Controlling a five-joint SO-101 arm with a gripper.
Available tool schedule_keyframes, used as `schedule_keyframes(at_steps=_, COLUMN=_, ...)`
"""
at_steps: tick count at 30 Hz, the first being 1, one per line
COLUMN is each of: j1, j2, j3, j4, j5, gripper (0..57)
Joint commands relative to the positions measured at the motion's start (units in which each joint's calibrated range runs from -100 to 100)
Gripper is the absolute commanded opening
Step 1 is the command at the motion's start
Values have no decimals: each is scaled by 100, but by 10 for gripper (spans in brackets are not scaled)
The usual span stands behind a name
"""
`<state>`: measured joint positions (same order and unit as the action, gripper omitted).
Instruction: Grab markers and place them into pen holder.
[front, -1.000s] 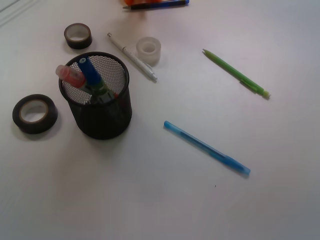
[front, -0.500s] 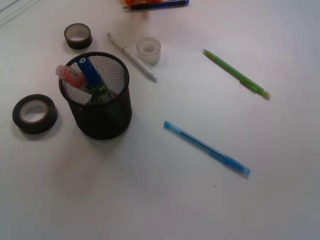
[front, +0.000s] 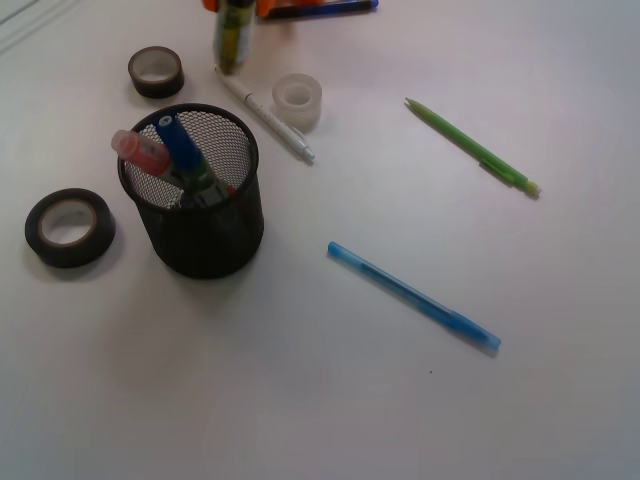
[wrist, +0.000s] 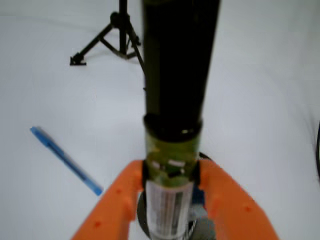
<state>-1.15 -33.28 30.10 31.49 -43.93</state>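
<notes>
The black mesh pen holder (front: 246, 215) stands at the left of the front view. A red-capped marker (front: 140, 152) and a blue-capped marker (front: 180, 142) stand in it, leaning left. My orange gripper (front: 235, 6) is at the top edge, behind the holder, shut on the black-capped marker (front: 232, 38), which hangs cap up above the table. In the wrist view the gripper (wrist: 171, 170) clamps the marker's green-and-silver barrel (wrist: 169, 205), and the black cap (wrist: 177, 65) points up toward the camera.
Dark tape rolls (front: 70, 227) (front: 156, 71) lie left of and behind the holder. A clear tape roll (front: 297, 100) and a white pen (front: 265, 113) lie behind it. A thin green pen (front: 470, 147) and a thin blue pen (front: 412, 295) (wrist: 65, 160) lie to the right. A tripod (wrist: 112, 35) stands far off.
The gripper with the black-capped marker has come into the front view at the top edge; before, it was out of sight. The holder and its two markers have not moved.
</notes>
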Motion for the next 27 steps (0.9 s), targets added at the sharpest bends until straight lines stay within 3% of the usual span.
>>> schedule_keyframes(at_steps=1, j1=44, j2=-230, j3=858, j4=-2222, j5=-20, gripper=4)
schedule_keyframes(at_steps=11, j1=425, j2=-264, j3=3575, j4=-5914, j5=-742, gripper=4)
schedule_keyframes(at_steps=24, j1=447, j2=-230, j3=4345, j4=-5984, j5=-943, gripper=8)
schedule_keyframes(at_steps=27, j1=432, j2=-221, j3=4381, j4=-5966, j5=-933, gripper=87)
